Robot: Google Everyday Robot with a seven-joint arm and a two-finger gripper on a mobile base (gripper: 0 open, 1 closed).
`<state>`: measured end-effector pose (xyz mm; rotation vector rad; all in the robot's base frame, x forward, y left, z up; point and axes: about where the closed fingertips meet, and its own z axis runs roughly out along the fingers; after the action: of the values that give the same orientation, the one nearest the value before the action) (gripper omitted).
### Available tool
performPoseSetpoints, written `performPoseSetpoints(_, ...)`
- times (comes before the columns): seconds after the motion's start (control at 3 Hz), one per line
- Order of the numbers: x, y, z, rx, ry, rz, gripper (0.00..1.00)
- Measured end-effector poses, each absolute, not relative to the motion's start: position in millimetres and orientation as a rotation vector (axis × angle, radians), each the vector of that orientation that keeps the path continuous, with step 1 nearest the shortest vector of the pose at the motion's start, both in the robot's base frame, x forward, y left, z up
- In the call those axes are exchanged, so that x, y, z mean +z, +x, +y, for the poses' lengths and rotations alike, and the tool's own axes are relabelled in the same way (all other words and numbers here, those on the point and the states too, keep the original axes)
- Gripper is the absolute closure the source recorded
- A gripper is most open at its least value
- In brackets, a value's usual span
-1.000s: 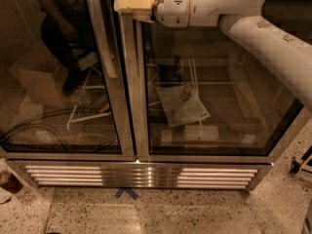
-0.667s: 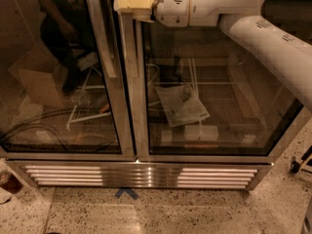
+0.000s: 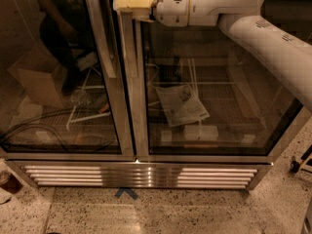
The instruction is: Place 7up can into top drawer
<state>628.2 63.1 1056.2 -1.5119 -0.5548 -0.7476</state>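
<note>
My gripper [image 3: 130, 1] is at the top of the camera view, a cream-yellow tip on the white arm [image 3: 253, 30] that reaches in from the right. It hangs in front of the steel post between two glass doors. No 7up can shows anywhere, and no drawer is in view.
A glass-door cooler fills the view: left door [image 3: 63, 82] with a long handle [image 3: 100, 30], right door [image 3: 209, 91]. Inside lie a paper sheet [image 3: 181, 104] and wire racks. A steel grille [image 3: 141, 175] runs along the base. Blue tape [image 3: 126, 193] marks the speckled floor.
</note>
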Motion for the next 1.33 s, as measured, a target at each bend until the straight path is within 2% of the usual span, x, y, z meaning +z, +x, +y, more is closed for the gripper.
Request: performPoseSetpoints(1.33, 1058.6, 627.9, 59.4, -0.741, -1.502, -0.551, 1.0)
